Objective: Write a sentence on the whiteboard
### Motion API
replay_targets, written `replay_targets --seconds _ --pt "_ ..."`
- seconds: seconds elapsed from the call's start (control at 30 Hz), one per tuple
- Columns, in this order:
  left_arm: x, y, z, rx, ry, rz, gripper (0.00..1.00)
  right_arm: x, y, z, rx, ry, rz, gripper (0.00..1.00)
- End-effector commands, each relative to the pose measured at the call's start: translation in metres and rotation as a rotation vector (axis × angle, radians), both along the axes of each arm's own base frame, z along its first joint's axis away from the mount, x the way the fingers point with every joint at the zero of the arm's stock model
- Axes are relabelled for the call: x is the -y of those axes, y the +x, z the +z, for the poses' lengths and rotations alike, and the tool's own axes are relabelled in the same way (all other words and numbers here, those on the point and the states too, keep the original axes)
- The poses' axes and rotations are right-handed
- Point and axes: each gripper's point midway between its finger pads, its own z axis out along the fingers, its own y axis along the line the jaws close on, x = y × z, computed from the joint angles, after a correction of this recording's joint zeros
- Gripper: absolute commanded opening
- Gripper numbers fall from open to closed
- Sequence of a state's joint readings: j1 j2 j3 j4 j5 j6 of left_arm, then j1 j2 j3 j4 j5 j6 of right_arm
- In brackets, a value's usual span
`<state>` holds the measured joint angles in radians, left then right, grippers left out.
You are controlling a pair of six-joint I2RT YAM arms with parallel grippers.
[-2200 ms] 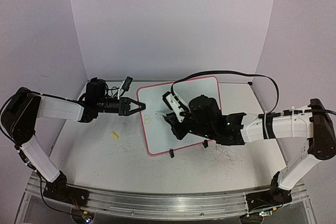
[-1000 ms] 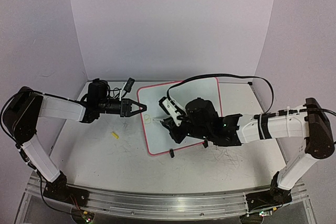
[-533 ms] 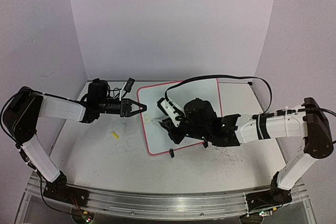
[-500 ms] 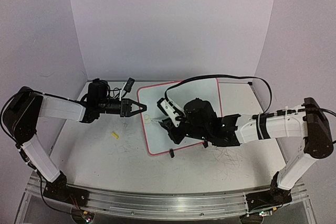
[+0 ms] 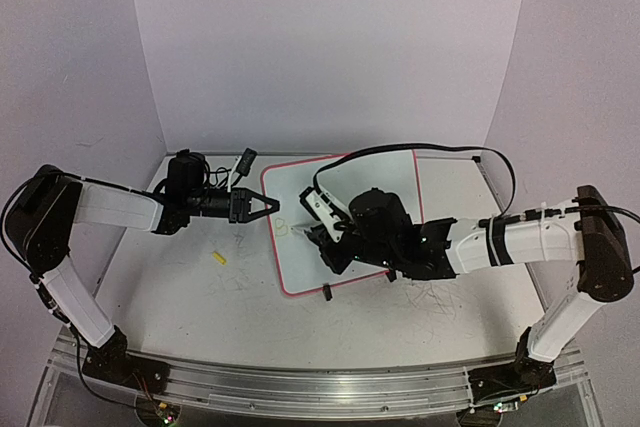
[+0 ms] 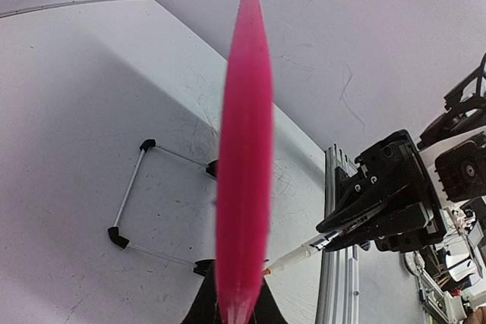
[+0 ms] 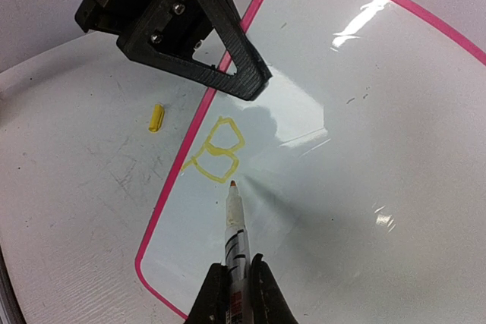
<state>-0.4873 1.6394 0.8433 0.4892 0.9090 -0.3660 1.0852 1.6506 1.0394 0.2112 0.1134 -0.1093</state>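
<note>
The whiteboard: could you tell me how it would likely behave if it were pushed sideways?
Probably stiff: the whiteboard stands tilted, its pink rim straight. Its glossy face looks slippery. It might slide on the table, though the left gripper clamps its edge.

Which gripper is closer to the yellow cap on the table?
Left. The left fingers clamp the white pink-rimmed whiteboard's edge, close to the small yellow cap; the right fingers hold a white marker over the board.
</note>
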Motion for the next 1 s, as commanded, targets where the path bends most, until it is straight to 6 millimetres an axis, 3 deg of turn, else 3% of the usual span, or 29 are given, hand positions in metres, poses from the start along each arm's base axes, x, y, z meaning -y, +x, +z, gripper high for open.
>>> replay_targets --seconds 0.0,0.53,0.97 --pt "0.004 0.003 0.009 0.033 -0.010 -0.013 0.00 -0.013 0.005 0.020 0.031 0.053 -0.005 0.00" --pt "0.004 0.003 0.010 0.034 -0.010 -0.016 0.00 -0.012 0.017 0.020 0.042 0.056 -0.074 0.00" --pt "0.004 0.002 0.009 0.034 -0.009 -0.020 0.00 -0.017 0.015 0.018 0.035 0.062 -0.047 0.00"
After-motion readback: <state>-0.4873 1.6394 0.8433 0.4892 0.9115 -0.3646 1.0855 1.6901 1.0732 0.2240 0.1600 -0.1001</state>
